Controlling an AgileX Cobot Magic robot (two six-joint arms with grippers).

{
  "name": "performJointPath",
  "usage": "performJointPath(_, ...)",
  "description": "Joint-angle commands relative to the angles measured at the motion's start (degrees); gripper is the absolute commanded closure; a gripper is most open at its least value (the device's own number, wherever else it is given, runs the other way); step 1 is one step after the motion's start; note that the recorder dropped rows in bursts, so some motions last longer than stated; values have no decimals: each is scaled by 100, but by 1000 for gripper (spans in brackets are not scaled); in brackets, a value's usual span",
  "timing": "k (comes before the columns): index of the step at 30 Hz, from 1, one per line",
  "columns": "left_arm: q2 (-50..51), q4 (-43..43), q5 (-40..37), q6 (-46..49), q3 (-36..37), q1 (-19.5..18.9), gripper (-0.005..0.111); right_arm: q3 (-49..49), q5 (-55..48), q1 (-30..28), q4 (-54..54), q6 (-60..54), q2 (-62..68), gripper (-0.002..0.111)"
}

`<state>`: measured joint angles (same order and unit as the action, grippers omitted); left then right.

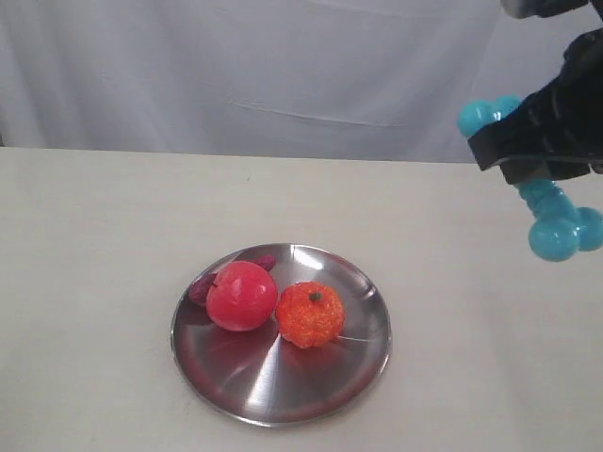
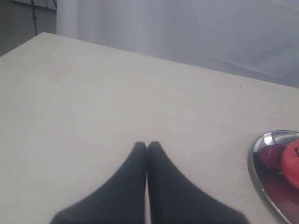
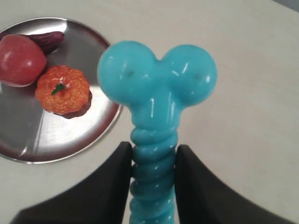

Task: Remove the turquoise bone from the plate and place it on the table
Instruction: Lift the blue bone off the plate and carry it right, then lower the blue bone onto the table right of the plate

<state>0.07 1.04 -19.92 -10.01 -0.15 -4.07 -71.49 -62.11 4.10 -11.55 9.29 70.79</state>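
Observation:
The turquoise bone [image 1: 556,226] hangs in the air at the far right, well above the table [image 1: 94,282] and to the right of the plate [image 1: 236,386]. My right gripper [image 1: 537,155] is shut on its ribbed middle, with one knobbed end above the fingers and one below. In the right wrist view the bone [image 3: 156,93] fills the centre, my right gripper [image 3: 153,156] pinching its ribs, the plate [image 3: 28,144] off to one side. My left gripper [image 2: 147,145] is shut on nothing, over bare table.
On the plate lie a red apple [image 1: 241,296], an orange [image 1: 309,314] and a dark purple item [image 1: 203,287] behind the apple. A white cloth backdrop [image 1: 264,75] hangs behind the table's far edge. The plate's rim [image 2: 254,172] shows beside the left gripper.

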Motion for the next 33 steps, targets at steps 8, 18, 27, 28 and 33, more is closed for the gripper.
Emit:
performJointPath(8,-7,19,31,-11,15,30,107,1660,1807,-824,-40,919,86,109)
performJointPath(18,-7,19,31,-11,15,30,107,1956,2710,-927,-76,1247,1368,109)
performJointPath(27,-7,19,31,-11,15,30,107,1883,3711,-927,-76,1406,2625,109)
performJointPath(28,-7,19,31,-11,15,30,107,1849,3760,-927,-76,1406,2727,109)
performJointPath(33,-7,19,31,-11,15,30,107,1650,3825,-927,-65,1406,3174,109)
